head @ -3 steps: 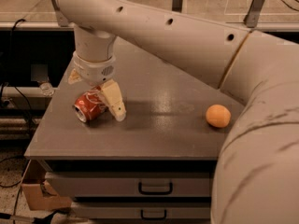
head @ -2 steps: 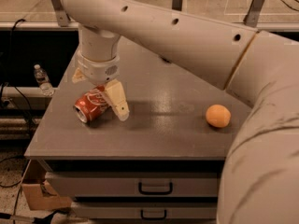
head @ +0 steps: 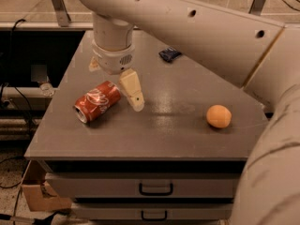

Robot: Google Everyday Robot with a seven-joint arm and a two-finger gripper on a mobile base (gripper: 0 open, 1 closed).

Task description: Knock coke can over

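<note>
The coke can [head: 97,101] lies on its side on the grey table [head: 154,130] near the left front, silver top pointing to the front left. My gripper [head: 115,84] hangs just above and behind the can's far end. Its cream fingers are spread: one finger [head: 132,91] stands right of the can, and the other [head: 94,64] shows only partly behind the wrist. The gripper is open and holds nothing.
An orange fruit [head: 219,116] sits at the right front of the table. A small dark blue snack packet [head: 169,54] lies at the back. My large arm crosses the upper right. Drawers [head: 155,189] are below the tabletop, and a cardboard box [head: 40,196] is on the floor at the left.
The gripper has lifted and drawn slightly right, away from the can. The can still lies on its side. The snack packet has come into view.
</note>
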